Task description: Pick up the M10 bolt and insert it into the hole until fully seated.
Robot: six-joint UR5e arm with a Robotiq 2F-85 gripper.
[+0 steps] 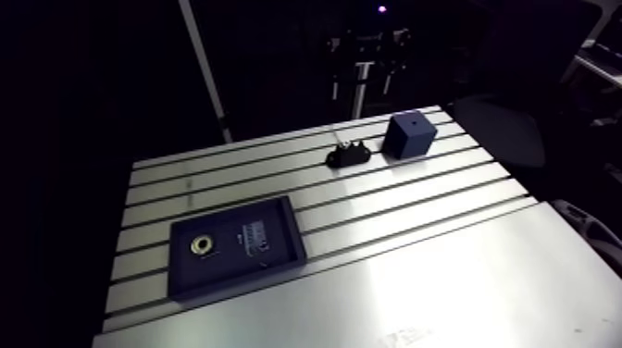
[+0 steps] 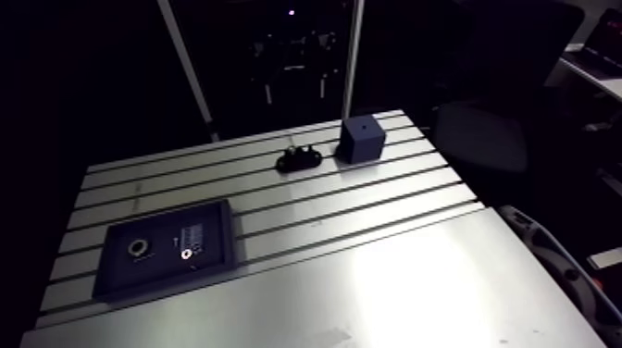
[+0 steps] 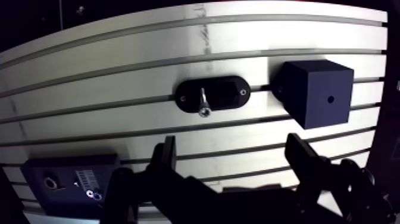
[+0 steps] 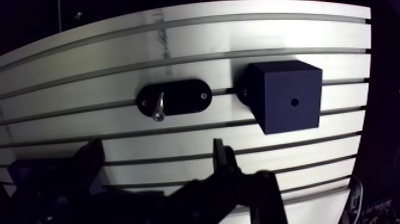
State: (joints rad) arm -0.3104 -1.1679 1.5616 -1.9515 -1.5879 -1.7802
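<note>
Three things sit on the slotted surface [image 1: 416, 217] as far as we can make out, so we're using the dark blue block [image 3: 315, 92] as our reference point for everything. The block has a small round hole [image 3: 331, 99] in its top face, and nothing is in it. Just beside the block, on the same slot line and not quite touching it, is a black oval holder [image 3: 212, 95]. The M10 bolt [image 3: 203, 104] is sticking up out of that holder at the end away from the block, a shiny little shank that looks a bit tilted to us. Well apart from the block, out past the holder, lies a flat dark tray [image 1: 227, 266] with a pale metal ring [image 1: 200, 245] in it and some kind of small label next to the ring that we can't read. In the wrist view, the claw [image 3: 232, 143] hangs above the surface short of the block and the holder, with both of them ahead of it. Its fingers [image 3: 166, 158] are spread wide with only bare surface showing between them, so it's got hold of nothing, and it isn't touching the bolt or the block.
</note>
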